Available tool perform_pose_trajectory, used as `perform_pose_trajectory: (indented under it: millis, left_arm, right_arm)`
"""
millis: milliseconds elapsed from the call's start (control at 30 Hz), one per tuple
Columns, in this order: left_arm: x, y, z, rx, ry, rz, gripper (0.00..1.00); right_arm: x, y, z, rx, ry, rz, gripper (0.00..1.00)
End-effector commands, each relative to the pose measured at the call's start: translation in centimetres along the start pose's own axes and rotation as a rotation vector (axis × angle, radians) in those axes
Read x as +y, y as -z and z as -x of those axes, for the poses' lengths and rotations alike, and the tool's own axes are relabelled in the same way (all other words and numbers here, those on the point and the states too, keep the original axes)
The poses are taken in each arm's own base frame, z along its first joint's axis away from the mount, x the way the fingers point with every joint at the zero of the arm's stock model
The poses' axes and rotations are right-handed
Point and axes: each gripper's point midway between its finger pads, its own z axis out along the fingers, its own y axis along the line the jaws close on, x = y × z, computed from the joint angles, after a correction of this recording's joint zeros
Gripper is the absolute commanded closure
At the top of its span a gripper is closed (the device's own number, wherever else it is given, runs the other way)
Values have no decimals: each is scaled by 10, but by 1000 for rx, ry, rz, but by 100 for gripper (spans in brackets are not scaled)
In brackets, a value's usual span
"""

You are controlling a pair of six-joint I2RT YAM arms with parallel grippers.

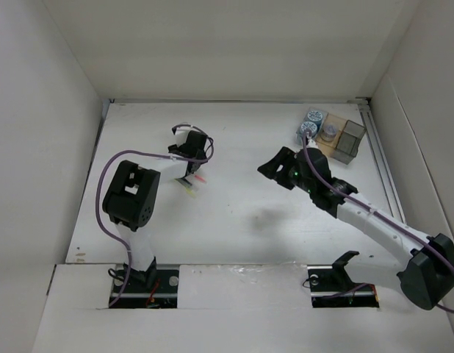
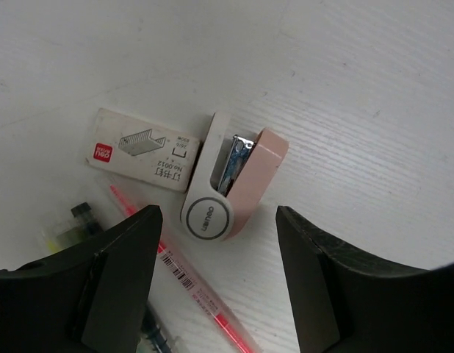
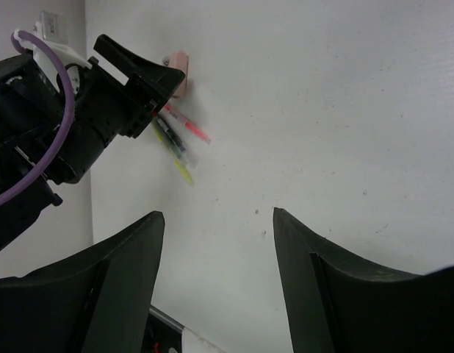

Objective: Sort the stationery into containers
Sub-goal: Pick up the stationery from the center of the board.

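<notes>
Left claw [image 2: 217, 215] and right claw [image 3: 217, 215] both gape wide, empty.

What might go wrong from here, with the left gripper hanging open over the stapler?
1. The left gripper straddles the stapler, but the staple box lies close beside it and the pink pen runs by one finger. Closing may nudge or pinch those too.
2. The bins sit at the far right, beyond the right gripper. Carrying the stapler across may bring the two arms together.
</notes>
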Motion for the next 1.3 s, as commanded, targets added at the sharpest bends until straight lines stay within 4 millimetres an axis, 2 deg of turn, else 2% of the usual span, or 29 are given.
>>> perform_pose_trajectory:
  millis: [0, 33, 133, 267, 533, 633, 667, 700, 733, 800, 833, 867, 900, 1000, 1067, 1133, 1267]
  left_arm:
    - [-8, -8, 18, -24, 4, -23, 40]
    - [-7, -11, 21, -25, 18, -32, 41]
    - [-5, -17, 16, -8, 10, -36, 42]
    - [-9, -16, 19, -9, 5, -48, 46]
    - [-9, -17, 13, -1, 5, -64, 66]
    - [-10, -13, 18, -14, 13, -73, 74]
    - [-9, -13, 12, 0, 8, -78, 75]
    - [-18, -6, 19, -22, 13, -105, 77]
    - [-23, 0, 15, -21, -8, -119, 77]
    - [-34, 12, 22, -46, -19, -155, 78]
    - [-38, 17, 18, -38, -26, -174, 80]
    - [-45, 23, 17, -39, -32, -198, 82]
    - [-51, 30, 22, -50, -19, -237, 83]
    - [-58, 44, 21, -48, -14, -302, 87]
    - [-64, 57, 31, -70, 4, -358, 89]
    - [-71, 72, 37, -97, 10, -395, 89]
    - [-94, 104, 31, -124, -34, -516, 89]
  right_arm:
    - [8, -3, 5, -23, 15, 34, 33]
    - [10, -2, 2, -16, 19, 39, 33]
    - [9, -2, 3, -24, 18, 33, 33]
    - [9, -2, 3, -24, 18, 33, 33]
    - [11, -2, 1, -17, 22, 38, 33]
    - [10, -2, 2, -24, 22, 33, 33]
    - [10, -2, 2, -24, 22, 33, 32]
    - [10, -3, 3, -32, 22, 28, 29]
    - [10, -3, 3, -32, 22, 28, 27]
    - [10, -3, 3, -32, 22, 28, 16]
    - [8, -3, 6, -38, 18, 22, 8]
    - [7, -3, 7, -46, 18, 17, 8]
    - [4, -4, 11, -54, 13, 10, 3]
    - [-5, -5, 16, -62, 0, -8, 0]
    - [-4, -3, 23, -68, -11, 12, 0]
    - [-10, -5, 20, -45, -18, 7, 0]
    - [-6, -6, 19, 11, -45, 62, 0]
